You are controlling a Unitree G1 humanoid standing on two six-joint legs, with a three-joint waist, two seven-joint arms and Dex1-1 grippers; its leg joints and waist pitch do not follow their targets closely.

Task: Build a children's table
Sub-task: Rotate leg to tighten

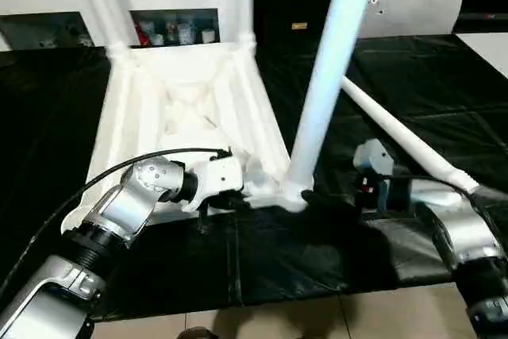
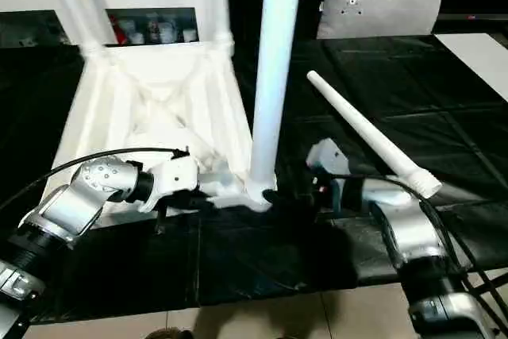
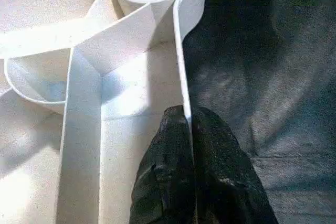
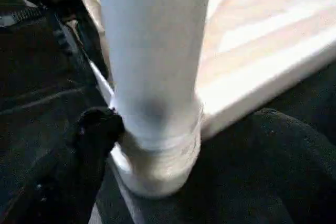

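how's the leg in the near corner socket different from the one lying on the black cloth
The socketed leg stands upright, its base seated in the upturned tabletop's near corner; the loose leg lies flat on the black-covered table, apart from the tabletop. The right gripper straddles the socketed leg's base, jaws open; nothing touches the loose leg. Both are white tapered tubes.

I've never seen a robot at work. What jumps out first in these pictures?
A white tabletop lies upside down on the black-covered work table, three legs already rising from its corners. The near-right leg stands tallest in view; the right gripper is open around its base, while the left gripper is shut on the tabletop's rim beside it. A fourth leg lies loose on the black cover to the right.
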